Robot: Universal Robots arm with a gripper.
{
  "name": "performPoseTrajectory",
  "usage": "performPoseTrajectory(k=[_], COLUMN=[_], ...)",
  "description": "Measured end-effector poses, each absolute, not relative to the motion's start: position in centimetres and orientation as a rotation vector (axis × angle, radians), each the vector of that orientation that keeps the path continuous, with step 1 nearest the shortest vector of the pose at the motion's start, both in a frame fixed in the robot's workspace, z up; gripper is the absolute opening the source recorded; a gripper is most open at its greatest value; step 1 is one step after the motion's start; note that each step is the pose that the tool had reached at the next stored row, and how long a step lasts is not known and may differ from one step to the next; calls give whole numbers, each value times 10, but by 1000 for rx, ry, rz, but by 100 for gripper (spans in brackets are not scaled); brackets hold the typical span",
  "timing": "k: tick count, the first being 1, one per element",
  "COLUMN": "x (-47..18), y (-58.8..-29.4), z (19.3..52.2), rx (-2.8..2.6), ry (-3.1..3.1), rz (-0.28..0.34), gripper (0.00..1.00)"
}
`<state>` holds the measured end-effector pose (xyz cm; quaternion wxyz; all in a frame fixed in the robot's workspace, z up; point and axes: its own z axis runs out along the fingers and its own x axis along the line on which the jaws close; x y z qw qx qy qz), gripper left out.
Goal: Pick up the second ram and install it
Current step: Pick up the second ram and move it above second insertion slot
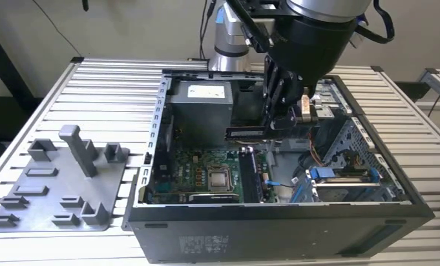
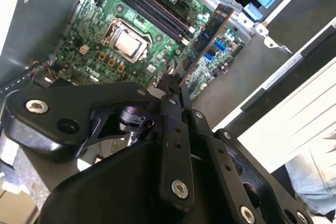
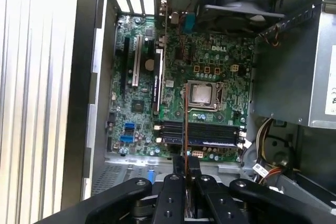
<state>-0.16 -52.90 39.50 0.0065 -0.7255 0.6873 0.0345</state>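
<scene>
Slatted metal surface (image 1: 94,94) under an open computer case (image 1: 279,233), with a pale wall behind the case. Grey tray (image 1: 57,188) on the surface beside the case, toward the exterior view's left. Over the case's middle: gripper (image 1: 274,126) clamped on the second ram (image 1: 246,132), up in the air above the case's green board (image 1: 198,166), not touching it. Case walls all round. Open room above the case's long slots (image 3: 199,132).

Exterior view: bright, even overhead light. Table (image 1: 94,83) slats glare at 10 o'clock, case (image 1: 279,233) interior shadowed at centre. In both wrist views table washed out white, gripper (image 2: 176,81) underexposed black, slightly soft.
</scene>
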Motion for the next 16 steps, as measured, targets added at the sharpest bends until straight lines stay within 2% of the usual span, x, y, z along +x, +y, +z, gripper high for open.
performPoseTrajectory(k=[9, 16], x=[-1, 0], y=[-528, -516], z=[395, 394], rx=[-2241, -2240], ry=[2182, 2183], rz=[105, 105], gripper=[14, 14])
